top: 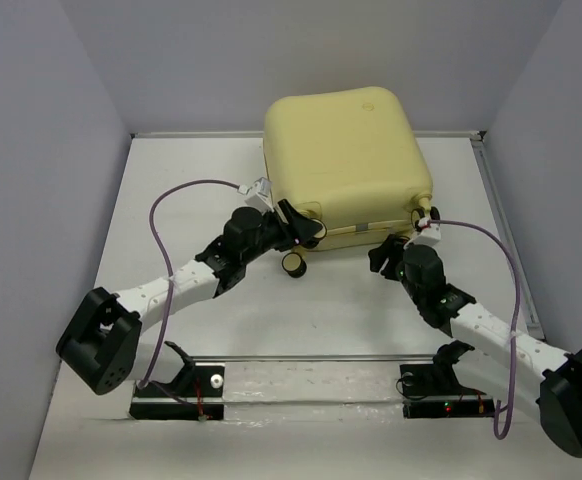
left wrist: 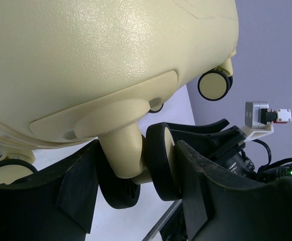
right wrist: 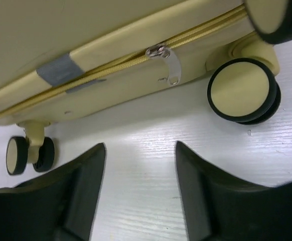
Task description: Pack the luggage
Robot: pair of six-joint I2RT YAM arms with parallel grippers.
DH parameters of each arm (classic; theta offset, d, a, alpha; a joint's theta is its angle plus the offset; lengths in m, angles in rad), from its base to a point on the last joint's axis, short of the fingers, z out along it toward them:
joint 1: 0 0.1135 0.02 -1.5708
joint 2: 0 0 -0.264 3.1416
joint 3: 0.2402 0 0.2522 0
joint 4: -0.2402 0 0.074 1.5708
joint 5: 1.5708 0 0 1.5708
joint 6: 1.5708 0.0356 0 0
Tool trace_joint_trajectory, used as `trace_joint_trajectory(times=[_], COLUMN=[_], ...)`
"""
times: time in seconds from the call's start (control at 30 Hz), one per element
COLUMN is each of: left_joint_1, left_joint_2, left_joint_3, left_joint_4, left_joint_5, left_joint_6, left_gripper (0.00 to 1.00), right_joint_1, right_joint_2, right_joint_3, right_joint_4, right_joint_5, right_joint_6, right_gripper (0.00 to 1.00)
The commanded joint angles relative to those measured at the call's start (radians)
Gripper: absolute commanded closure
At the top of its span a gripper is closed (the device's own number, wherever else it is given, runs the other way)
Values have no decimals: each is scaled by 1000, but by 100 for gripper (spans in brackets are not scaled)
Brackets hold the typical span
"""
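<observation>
Left wrist view: left gripper (left wrist: 136, 150) partway open, fingers (left wrist: 198, 191) straddling a twin caster (left wrist: 161, 160) under a rounded corner of the suitcase (left wrist: 101, 55). One finger just beside one black-and-cream wheel, the other finger overlapping the second wheel. Looks like contact on both sides, yet cannot tell whether pressing or only close. Cream stem of that caster centred in the gap. Second caster (left wrist: 215, 84) farther along the same end, free of both arms.

Right wrist view: right gripper (right wrist: 140, 155) about half open, its fingers (right wrist: 81, 191) holding nothing and touching nothing, only bare white table (right wrist: 141, 211) between them. Sits low over the table, near the suitcase's zipped seam but apart from it. Metal zip pull (right wrist: 167, 63) hangs just above the gap, with a grey tape patch (right wrist: 60, 69) to its left on the seam. Near caster (right wrist: 244, 90) on the right, far caster (right wrist: 28, 153) well off to the left, both on the table.

Top view: pale-yellow suitcase closed, lying flat at the far middle of the table, wheel end toward the arms, far end close to the back wall (top: 221, 60). Wide bare table on its left, a narrower strip on its right up to the raised side rail (top: 506, 230). Open table also between the wheel end and the arm bases, crossed by both forearms.
</observation>
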Motion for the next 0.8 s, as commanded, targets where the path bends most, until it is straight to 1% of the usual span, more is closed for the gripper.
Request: trace_joint_trajectory(times=[0.0,0.1,0.13,0.17,0.2,0.27,0.3,0.33,0.37,0.4,0.5,0.6,0.77], left_joint_1=[-8,-6,-8,-8,-8,-8,-8,-8,-8,-6,-8,-8,-8], left_joint_2=[-78,-83,-84,-88,-97,-109,-123,-129,-137,-144,-164,-166,-157], left_joint_3=[-16,-16,-19,-21,-24,-36,-43,-48,-53,-57,-70,-79,-79], left_joint_4=[197,225,236,240,242,247,250,251,256,257,262,268,276], left_joint_5=[79,122,131,140,153,157,157,159,160,161,165,174,180], left_joint_6=[-43,-66,-75,-80,-82,-86,-86,-88,-88,-88,-89,-89,-91], left_gripper=[94,94,94,94,94,94,94,94,94,94,94,94,94], right_joint_1=[-37,-68,-82,-82,-82,-110,-110,-138,-139,-171,-189,-214,-249], right_joint_2=[-25,-12,-5,0,5,20,26,34,41,64,145,218,288], right_joint_3=[-9,-32,-37,-48,-58,-68,-84,-88,-88,-89,-65,-40,-8], right_joint_4=[170,240,259,294,349,372,436,455,467,525,602,668,695], right_joint_5=[145,162,162,162,162,145,145,147,134,66,-34,-90,-228], right_joint_6=[86,83,77,34,22,-16,-36,-43,-49,-73,-118,-161,-130], right_gripper=[30,24,24,24,26,27,27,28,28,30,31,31,32])
